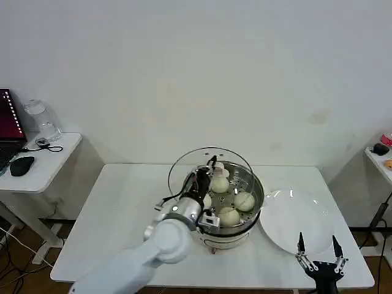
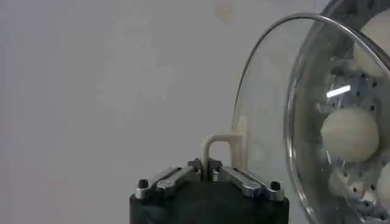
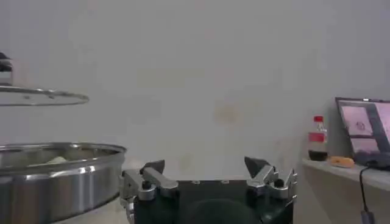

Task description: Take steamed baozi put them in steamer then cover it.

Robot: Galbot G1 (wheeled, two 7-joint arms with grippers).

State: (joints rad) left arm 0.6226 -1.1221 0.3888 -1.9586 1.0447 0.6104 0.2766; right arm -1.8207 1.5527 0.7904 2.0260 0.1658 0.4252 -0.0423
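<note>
The left gripper (image 1: 211,164) holds the glass lid (image 1: 202,165) by its handle above the steamer (image 1: 245,211) of baozi (image 1: 244,200) at mid-bench, while the right gripper (image 1: 318,251) waits, jaws wide, at the front right corner.

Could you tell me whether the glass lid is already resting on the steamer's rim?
No, in the right wrist view the glass lid hangs level above the steamer with a clear gap between them, held by the left claw.

Steamer (image 1: 242,228): middle of the tabletop (image 1: 116,214).
Baozi (image 1: 244,201): in the steamer.
Lid (image 1: 184,165): above the steamer.
Plate (image 1: 294,223): right of the steamer.
</note>
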